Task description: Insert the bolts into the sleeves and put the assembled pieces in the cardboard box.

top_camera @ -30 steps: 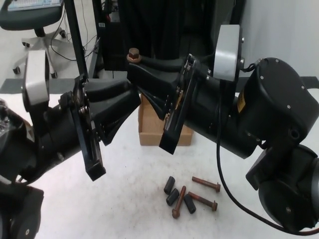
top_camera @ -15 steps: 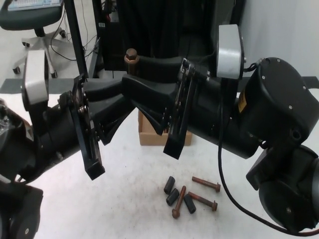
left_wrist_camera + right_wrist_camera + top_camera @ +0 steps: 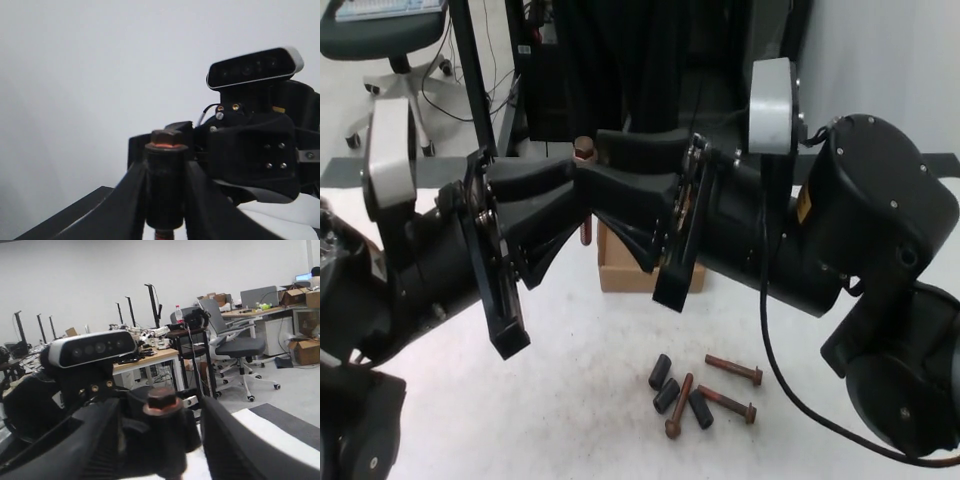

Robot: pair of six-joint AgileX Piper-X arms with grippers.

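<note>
1. Nearest me on the bench point(image 3: 570, 400), at about 5 o'clock from its middle, lie three loose sleeves point(image 3: 666, 395) and three loose bolts point(image 3: 734, 370), huddled close together, some touching.
2. At 11 o'clock from that pile sits the cardboard box point(image 3: 620, 272), partly hidden behind the arms. I cannot tell what is inside it.
3. Above the box's far left corner the arms meet, the left one from the 9 o'clock side and the right one from the 3 o'clock side.
4. The left gripper point(image 3: 165, 172) is clamped on a sleeve point(image 3: 163, 195), which it holds upright in the air.
5. A bolt point(image 3: 166, 139) stands in that sleeve, with its head at 12 o'clock and its tip poking out at 6 o'clock.
6. The right gripper point(image 3: 162, 415) faces the left one, its fingers spread wide on either side of the bolt head, gripping nothing.
</note>
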